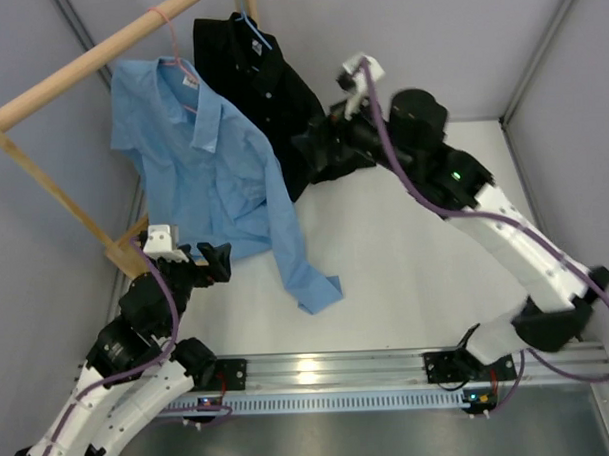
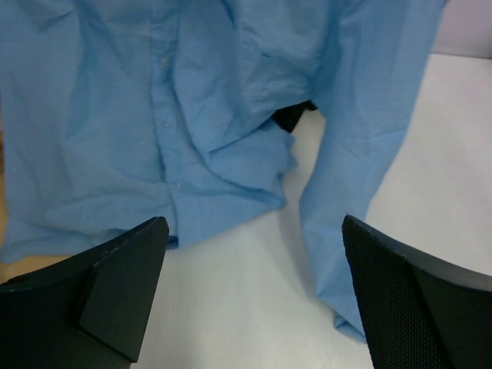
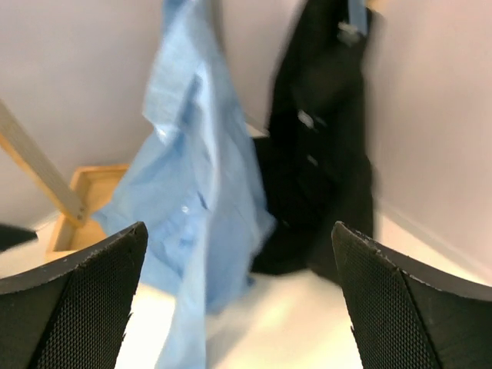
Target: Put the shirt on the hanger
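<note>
My left gripper (image 2: 254, 229) and right gripper (image 3: 240, 231) both stand spread wide, grasping nothing. The shirt (image 1: 207, 171) hangs on the hanger (image 1: 175, 54) from the wooden rail (image 1: 79, 66).

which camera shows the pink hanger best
The top external view: the pink hanger hooks over the wooden rail and runs into the collar of the light blue shirt. The left wrist view shows only shirt cloth, the blurred right wrist view the hanging shirt, no hanger.
</note>
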`<state>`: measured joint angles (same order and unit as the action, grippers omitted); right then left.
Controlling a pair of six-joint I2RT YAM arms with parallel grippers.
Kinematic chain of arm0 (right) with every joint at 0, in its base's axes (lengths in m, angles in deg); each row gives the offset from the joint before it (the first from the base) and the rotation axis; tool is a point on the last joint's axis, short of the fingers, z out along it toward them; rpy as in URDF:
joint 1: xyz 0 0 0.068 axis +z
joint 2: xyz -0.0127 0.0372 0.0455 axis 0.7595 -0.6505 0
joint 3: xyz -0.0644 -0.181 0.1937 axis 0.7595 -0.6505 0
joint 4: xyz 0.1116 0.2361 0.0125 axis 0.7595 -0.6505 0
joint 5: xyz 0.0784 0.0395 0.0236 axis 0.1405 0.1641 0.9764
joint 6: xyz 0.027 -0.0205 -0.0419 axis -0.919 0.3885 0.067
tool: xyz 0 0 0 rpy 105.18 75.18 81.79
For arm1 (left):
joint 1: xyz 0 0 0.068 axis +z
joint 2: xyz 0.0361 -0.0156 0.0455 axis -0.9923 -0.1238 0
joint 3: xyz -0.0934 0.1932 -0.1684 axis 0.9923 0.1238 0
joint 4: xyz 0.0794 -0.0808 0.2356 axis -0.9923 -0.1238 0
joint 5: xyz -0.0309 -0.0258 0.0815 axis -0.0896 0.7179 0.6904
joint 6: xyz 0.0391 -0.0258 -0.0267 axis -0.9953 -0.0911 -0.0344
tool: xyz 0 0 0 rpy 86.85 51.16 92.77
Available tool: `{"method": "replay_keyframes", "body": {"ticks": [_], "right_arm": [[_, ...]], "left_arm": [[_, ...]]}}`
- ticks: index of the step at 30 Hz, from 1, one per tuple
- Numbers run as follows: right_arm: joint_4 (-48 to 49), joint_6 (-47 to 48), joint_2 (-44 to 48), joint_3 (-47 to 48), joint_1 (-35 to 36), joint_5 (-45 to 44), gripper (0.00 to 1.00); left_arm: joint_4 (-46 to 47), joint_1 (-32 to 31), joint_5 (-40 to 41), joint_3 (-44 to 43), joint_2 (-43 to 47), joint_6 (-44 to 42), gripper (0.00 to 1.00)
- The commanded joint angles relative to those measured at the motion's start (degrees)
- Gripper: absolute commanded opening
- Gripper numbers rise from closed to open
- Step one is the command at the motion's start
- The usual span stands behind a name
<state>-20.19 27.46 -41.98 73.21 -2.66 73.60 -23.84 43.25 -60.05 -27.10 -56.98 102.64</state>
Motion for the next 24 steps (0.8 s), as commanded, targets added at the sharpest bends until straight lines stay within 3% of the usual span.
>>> {"method": "replay_keyframes", "body": {"ticks": [1, 2, 5, 8, 11, 16, 20, 24], "right_arm": [[-1.5, -4.4, 19.7, -16.8, 0.3, -14.4, 1.00], [-1.0, -5.1, 23.5, -27.4, 0.3, -21.3, 0.99], [-0.1, -6.3, 38.7, -45.7, 0.3, -33.6, 0.99], [-5.6, -10.8, 51.5, -56.1, 0.3, -41.6, 1.00], [-12.1, -14.9, 61.4, -61.0, 0.3, -41.7, 1.00], [-16.1, -14.2, 70.7, -65.3, 0.3, -44.6, 0.99], [-16.1, -13.9, 73.2, -67.2, 0.3, -48.7, 0.99], [-16.1, -13.9, 72.8, -67.8, 0.3, -48.7, 0.99]], "left_arm": [[-3.7, 0.8, 11.6, -3.2, -5.5, 2.5, 0.98], [-4.1, 1.1, 12.5, -3.5, -7.3, 2.8, 0.98], [-4.3, 5.3, 14.3, -3.7, -9.4, 3.3, 0.98], [-3.4, 13.2, 9.9, -3.4, -10.0, 3.2, 0.98], [-1.5, 19.6, 2.8, -2.6, -9.7, 1.9, 0.98], [-2.2, 20.0, -0.8, -1.1, -9.2, 0.9, 0.98], [-2.3, 20.0, -10.4, -0.5, -8.3, -1.6, 0.98], [-2.2, 20.0, -10.0, 0.2, -7.4, -3.9, 0.98]]}}
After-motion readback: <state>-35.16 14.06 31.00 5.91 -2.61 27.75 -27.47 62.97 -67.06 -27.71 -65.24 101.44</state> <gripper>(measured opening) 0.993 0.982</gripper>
